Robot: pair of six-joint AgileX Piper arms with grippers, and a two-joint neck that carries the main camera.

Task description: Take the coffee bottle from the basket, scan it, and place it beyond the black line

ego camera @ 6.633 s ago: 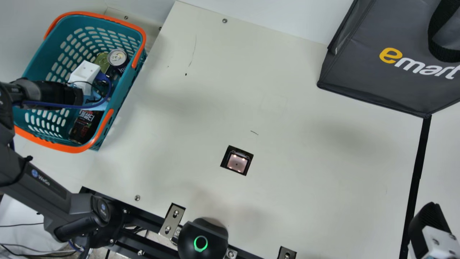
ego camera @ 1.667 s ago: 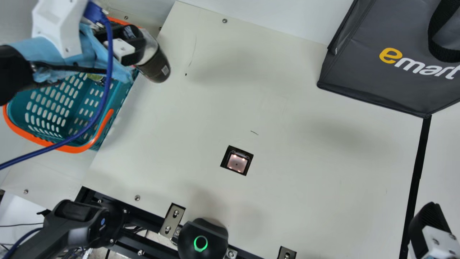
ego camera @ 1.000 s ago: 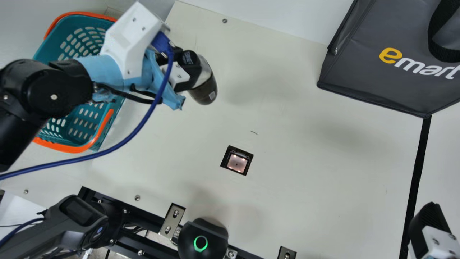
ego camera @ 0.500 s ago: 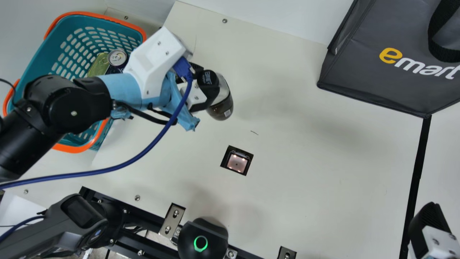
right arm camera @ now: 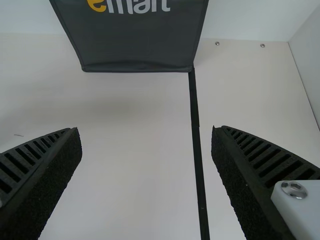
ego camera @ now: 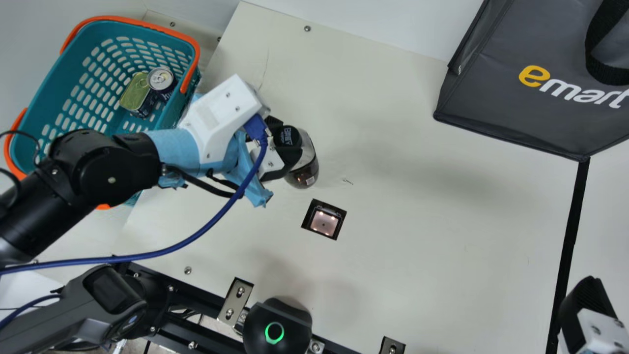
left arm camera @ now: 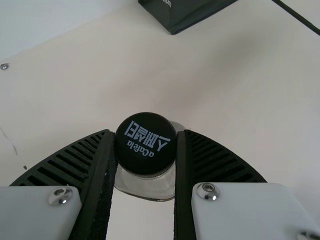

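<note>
Coffee bottle (ego camera: 304, 173) has shifted down the main view since the last frame, toward the scanner window (ego camera: 324, 222). Sits just short of it over the tabletop (ego camera: 417, 255); long axis looks well tilted, cap up. Scan probably wants a short shift toward that view's lower right. Left end effector (left arm camera: 145, 134) clamped on the cap. Left arm (ego camera: 105, 167) nearer, reaching in from that view's left. Right end effector (right arm camera: 146, 129) spread wide, holding nothing, near the black line (ego camera: 572, 236).

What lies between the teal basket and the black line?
The main view shows the coffee bottle, gripped by the left end effector, and the lit scanner window set in the tabletop.
</note>
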